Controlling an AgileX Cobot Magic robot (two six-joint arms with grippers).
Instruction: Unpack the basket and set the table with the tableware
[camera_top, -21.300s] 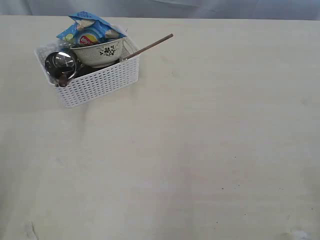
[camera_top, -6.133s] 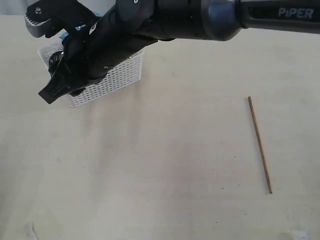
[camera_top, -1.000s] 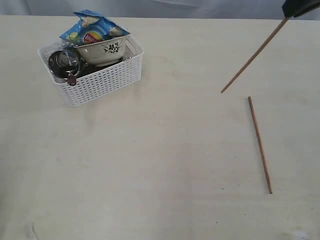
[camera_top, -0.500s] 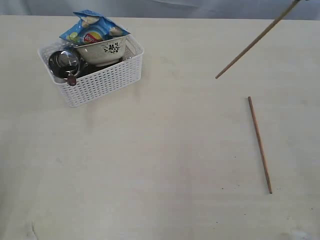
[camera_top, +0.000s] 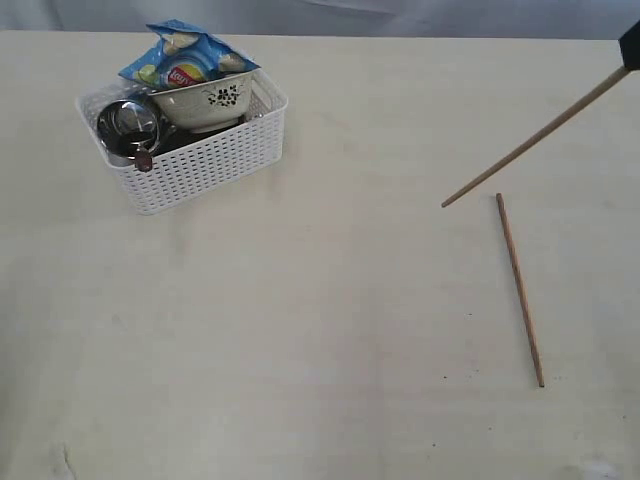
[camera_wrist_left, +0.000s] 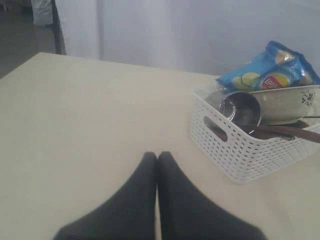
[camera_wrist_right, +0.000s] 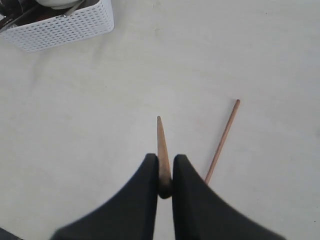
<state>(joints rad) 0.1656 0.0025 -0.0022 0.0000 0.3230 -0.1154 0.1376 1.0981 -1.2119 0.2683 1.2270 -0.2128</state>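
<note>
A: Right hand (camera_wrist_right: 164, 158)?

B: Clamped on one thin brown wooden chopstick (camera_top: 530, 138), pinched near its thick end. The stick juts forward from between the fingers, tapering to a point. In the exterior view the hand is only a dark corner at the right edge, and the stick slants down and left from it.

A: The other chopstick?

B: A second brown wooden chopstick (camera_top: 520, 290) lies flat on the pale cream counter (camera_top: 320, 330), just beside the hand. The held stick's free tip is near its far end, and they are not touching. Can't tell if that tip is off the counter.

A: Left hand (camera_wrist_left: 157, 156)?

B: Fingers pressed together, nothing between them. It is well above bare counter.

A: Basket?

B: The white perforated plastic basket (camera_top: 200, 165) sits at the counter's far left, well apart from the right hand. It is near the left hand, with no contact. Inside are a cream floral bowl (camera_top: 205, 100), a shiny steel cup (camera_top: 125, 125) tipped on its side, and a blue chip bag (camera_top: 185, 60) on top of the bowl.
</note>
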